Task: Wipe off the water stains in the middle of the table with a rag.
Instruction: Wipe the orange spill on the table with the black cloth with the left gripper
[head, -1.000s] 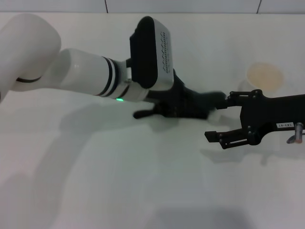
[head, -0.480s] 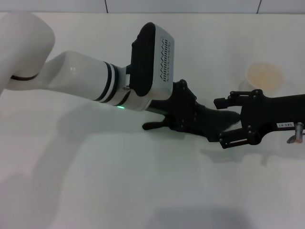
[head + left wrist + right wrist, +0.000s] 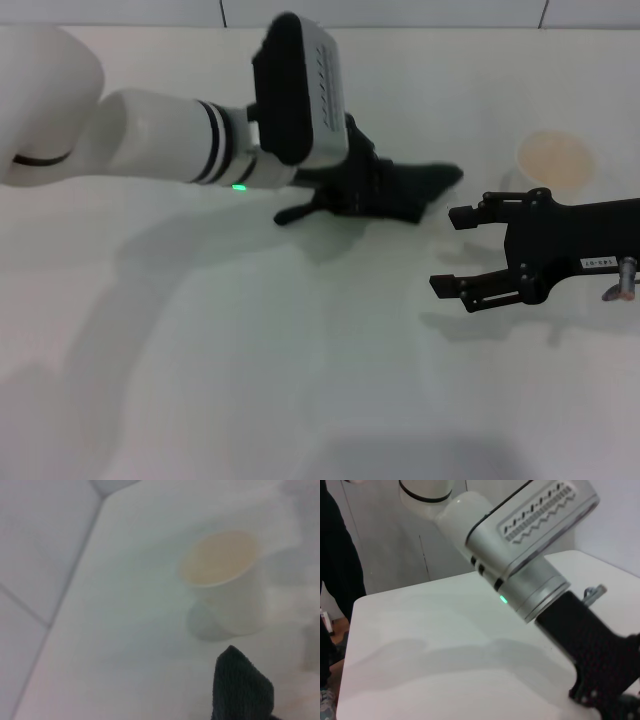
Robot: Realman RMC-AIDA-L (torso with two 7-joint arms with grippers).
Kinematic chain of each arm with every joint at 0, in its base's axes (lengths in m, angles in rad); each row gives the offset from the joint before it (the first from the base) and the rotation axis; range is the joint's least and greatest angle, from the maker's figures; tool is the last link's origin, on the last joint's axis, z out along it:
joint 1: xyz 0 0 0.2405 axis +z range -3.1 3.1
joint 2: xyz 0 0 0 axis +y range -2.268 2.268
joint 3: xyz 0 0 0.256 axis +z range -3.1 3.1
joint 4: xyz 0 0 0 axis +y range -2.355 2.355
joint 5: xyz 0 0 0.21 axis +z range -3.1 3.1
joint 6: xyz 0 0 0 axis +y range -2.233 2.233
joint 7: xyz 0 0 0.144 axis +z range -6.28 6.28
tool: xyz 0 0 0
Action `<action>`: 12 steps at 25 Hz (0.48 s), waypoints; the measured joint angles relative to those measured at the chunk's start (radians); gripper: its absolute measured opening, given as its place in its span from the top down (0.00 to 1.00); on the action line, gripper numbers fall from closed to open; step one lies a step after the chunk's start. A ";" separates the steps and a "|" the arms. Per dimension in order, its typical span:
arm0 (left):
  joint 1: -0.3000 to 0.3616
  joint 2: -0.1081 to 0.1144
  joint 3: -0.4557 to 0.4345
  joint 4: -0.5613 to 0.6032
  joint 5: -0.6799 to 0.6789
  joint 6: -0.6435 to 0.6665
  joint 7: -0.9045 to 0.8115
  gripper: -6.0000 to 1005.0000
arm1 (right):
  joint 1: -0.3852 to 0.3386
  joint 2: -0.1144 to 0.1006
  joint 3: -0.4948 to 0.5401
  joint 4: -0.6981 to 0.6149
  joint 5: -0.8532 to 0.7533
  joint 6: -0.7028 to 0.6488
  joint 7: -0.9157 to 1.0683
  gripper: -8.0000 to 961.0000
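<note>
My left gripper [image 3: 365,192] is shut on the dark rag [image 3: 425,185] and holds it over the white table [image 3: 250,350], right of centre. The rag's pointed corner points toward the cup. That corner also shows in the left wrist view [image 3: 242,690]. My right gripper [image 3: 445,250] is open and empty, a short way in front and to the right of the rag, not touching it. No orange-brown water stain shows in any view; it may lie under the rag or the gripper.
A white cup [image 3: 555,160] with pale orange liquid stands at the far right, just beyond the right arm; it is close to the rag's tip in the left wrist view [image 3: 225,580]. The left arm's white wrist housing [image 3: 530,540] crosses the upper part of the right wrist view.
The left gripper moved the rag right toward the right gripper, then away to the left. The right gripper has stayed in place, open.
</note>
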 joint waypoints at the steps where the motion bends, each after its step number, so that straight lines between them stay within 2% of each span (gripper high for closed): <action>1: 0.000 0.001 -0.011 -0.001 0.000 -0.009 0.000 0.93 | 0.000 0.000 0.000 0.000 0.000 0.000 0.000 0.09; 7: 0.005 0.003 -0.067 -0.003 0.022 -0.064 0.000 0.93 | -0.001 0.000 0.000 0.002 0.000 0.000 0.000 0.09; 12: 0.007 -0.002 -0.074 -0.003 0.052 -0.066 0.002 0.92 | 0.000 0.000 0.000 0.003 0.000 0.002 0.000 0.09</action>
